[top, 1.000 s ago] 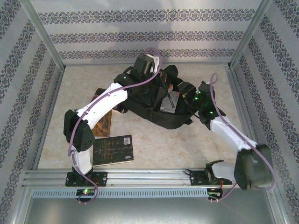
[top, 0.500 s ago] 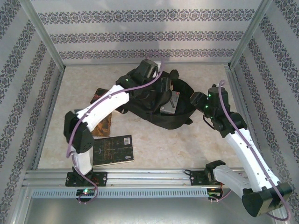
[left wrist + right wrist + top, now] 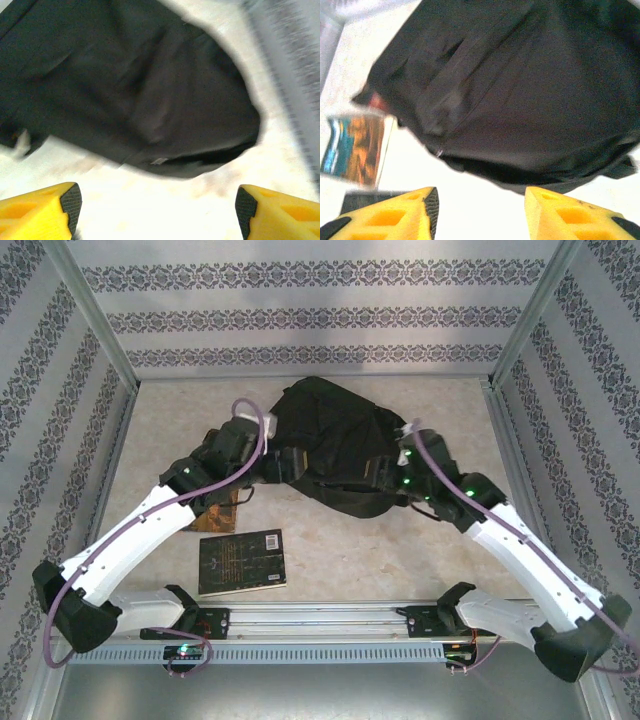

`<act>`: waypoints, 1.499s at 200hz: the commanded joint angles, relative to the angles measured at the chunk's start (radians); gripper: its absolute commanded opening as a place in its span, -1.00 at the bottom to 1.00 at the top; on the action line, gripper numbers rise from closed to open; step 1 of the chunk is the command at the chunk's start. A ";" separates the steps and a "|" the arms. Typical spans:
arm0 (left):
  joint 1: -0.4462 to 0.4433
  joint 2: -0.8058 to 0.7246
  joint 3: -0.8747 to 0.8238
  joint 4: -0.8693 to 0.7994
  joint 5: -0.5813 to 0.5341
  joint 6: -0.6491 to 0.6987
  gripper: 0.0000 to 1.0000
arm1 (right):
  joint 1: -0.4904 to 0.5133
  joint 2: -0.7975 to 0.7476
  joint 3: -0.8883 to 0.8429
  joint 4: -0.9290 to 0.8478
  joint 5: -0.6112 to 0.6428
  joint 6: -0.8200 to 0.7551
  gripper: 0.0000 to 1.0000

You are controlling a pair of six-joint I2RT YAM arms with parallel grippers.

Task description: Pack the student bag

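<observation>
- Top external shows the bag [image 3: 335, 425] slumped flat on the table [image 3: 400, 550], its mouth not visibly open.
- My left gripper [image 3: 157, 212] sits just near of the bag, jaws wide apart and empty.
- My right gripper [image 3: 479, 215] is also just near of the bag, jaws apart, holding nothing.
- A dark book [image 3: 241, 561] lies well near of the bag, and a colourful book [image 3: 356, 150] lies beside its left edge. Both are unpacked.
- I can't tell what is inside, so I judge the packing unfinished.
</observation>
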 commanded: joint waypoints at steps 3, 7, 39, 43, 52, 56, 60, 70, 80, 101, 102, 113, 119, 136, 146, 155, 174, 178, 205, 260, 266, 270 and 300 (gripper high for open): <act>0.015 -0.051 -0.128 -0.216 -0.058 -0.103 0.58 | 0.101 0.047 0.011 -0.002 0.008 -0.071 -0.21; 0.015 -0.055 -0.150 -0.224 -0.048 -0.112 0.58 | 0.111 0.053 0.010 0.000 0.010 -0.071 -0.26; 0.015 -0.058 -0.364 -0.208 0.021 -0.198 0.56 | 0.145 0.087 -0.002 0.048 -0.048 -0.075 -0.66; 0.014 -0.056 -0.388 -0.194 0.025 -0.204 0.56 | 0.146 0.096 0.001 0.044 -0.057 -0.076 -0.72; 0.015 -0.051 -0.432 -0.169 0.034 -0.213 0.54 | 0.157 0.109 0.009 0.037 -0.068 -0.085 -0.85; 0.015 -0.049 -0.449 -0.155 0.034 -0.217 0.54 | 0.163 0.113 0.011 0.036 -0.068 -0.090 -0.87; 0.014 -0.046 -0.463 -0.142 0.036 -0.221 0.54 | 0.169 0.116 0.012 0.033 -0.069 -0.092 -0.90; 0.015 -0.038 -0.500 -0.099 0.042 -0.220 0.54 | 0.185 0.122 0.010 0.033 -0.073 -0.096 -0.96; 0.015 -0.016 -0.530 -0.059 0.044 -0.213 0.53 | 0.196 0.124 0.004 0.028 -0.077 -0.092 -1.00; 0.014 0.055 -0.564 0.024 0.079 -0.197 0.49 | 0.208 0.124 -0.013 0.008 -0.057 -0.070 -1.00; 0.014 0.059 -0.566 0.029 0.083 -0.196 0.48 | 0.209 0.124 -0.015 0.008 -0.057 -0.070 -1.00; 0.010 0.100 -0.577 0.082 0.128 -0.194 0.47 | 0.208 0.123 -0.022 0.001 -0.060 -0.061 -0.99; 0.005 0.125 -0.581 0.116 0.154 -0.194 0.45 | 0.209 0.124 -0.027 -0.002 -0.065 -0.058 -0.97; -0.020 0.191 -0.568 0.190 0.209 -0.185 0.45 | 0.209 0.124 -0.043 -0.008 -0.072 -0.046 -0.94; -0.034 0.229 -0.547 0.222 0.239 -0.183 0.45 | 0.208 0.122 -0.057 -0.013 -0.067 -0.036 -0.93; -0.046 0.263 -0.527 0.260 0.270 -0.184 0.45 | 0.207 0.120 -0.071 -0.010 -0.073 -0.031 -0.90; -0.071 0.301 -0.486 0.359 0.354 -0.199 0.46 | 0.208 0.122 -0.102 0.001 -0.101 -0.026 -0.84; -0.074 0.304 -0.477 0.374 0.367 -0.202 0.46 | 0.207 0.126 -0.107 0.001 -0.110 -0.026 -0.82; -0.077 0.259 -0.446 0.398 0.398 -0.207 0.47 | 0.204 0.183 -0.132 0.004 -0.175 -0.027 -0.67; -0.005 0.047 -0.459 0.114 0.137 -0.082 0.51 | 0.203 0.335 -0.149 0.068 -0.368 -0.041 -0.34; 0.018 0.049 -0.452 0.093 0.118 -0.064 0.51 | 0.210 0.351 -0.153 0.079 -0.396 -0.046 -0.39; 0.033 0.053 -0.447 0.087 0.117 -0.053 0.51 | 0.214 0.357 -0.153 0.082 -0.404 -0.047 -0.41; 0.105 0.157 -0.385 0.118 0.108 -0.013 0.48 | 0.279 0.411 -0.171 0.111 -0.443 -0.073 -0.68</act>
